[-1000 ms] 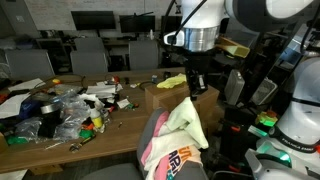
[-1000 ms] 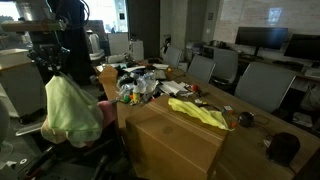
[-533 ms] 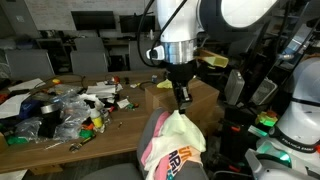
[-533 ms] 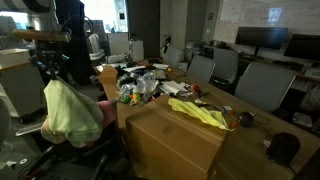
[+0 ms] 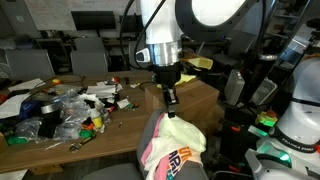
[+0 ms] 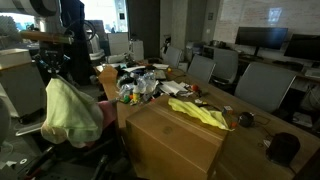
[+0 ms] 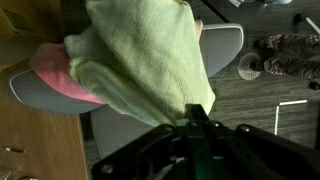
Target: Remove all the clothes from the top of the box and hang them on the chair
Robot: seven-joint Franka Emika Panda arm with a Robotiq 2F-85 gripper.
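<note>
Yellow cloth (image 6: 198, 113) lies atop box (image 6: 170, 145); fingers (image 5: 170, 97) above draped clothes (image 5: 177, 140), grip unclear.

One chair (image 7: 228, 45) sits directly below the end effector (image 5: 170, 104), bearing two garments in the wrist view — one green cloth (image 7: 150, 55), one pink cloth (image 7: 58, 78). Well apart from it — one cardboard box (image 6: 175, 145), one yellow cloth (image 6: 197, 112).
</note>
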